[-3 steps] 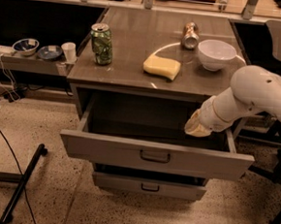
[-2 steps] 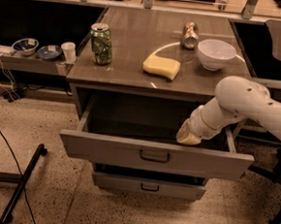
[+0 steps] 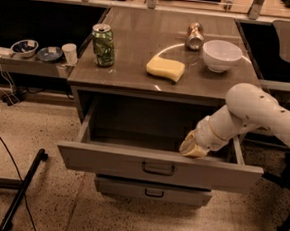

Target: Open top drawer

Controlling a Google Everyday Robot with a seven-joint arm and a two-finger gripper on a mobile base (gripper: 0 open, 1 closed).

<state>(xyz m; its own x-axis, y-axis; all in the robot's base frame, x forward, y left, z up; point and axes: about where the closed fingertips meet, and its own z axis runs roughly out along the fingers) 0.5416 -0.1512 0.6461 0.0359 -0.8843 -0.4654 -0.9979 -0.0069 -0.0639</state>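
The top drawer [image 3: 106,160] is standing well out beneath the worktop [image 3: 136,41]. The pincer [image 3: 192,146] is resting just behind its front panel, shut. Any remaining pull is calling for straight, level travel

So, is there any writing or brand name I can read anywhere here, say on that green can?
Green can: it has print on it, but it is too blurred to read.
Top drawer, and the gripper just inside the drawer's front panel: no text.
Nothing else shows readable words.
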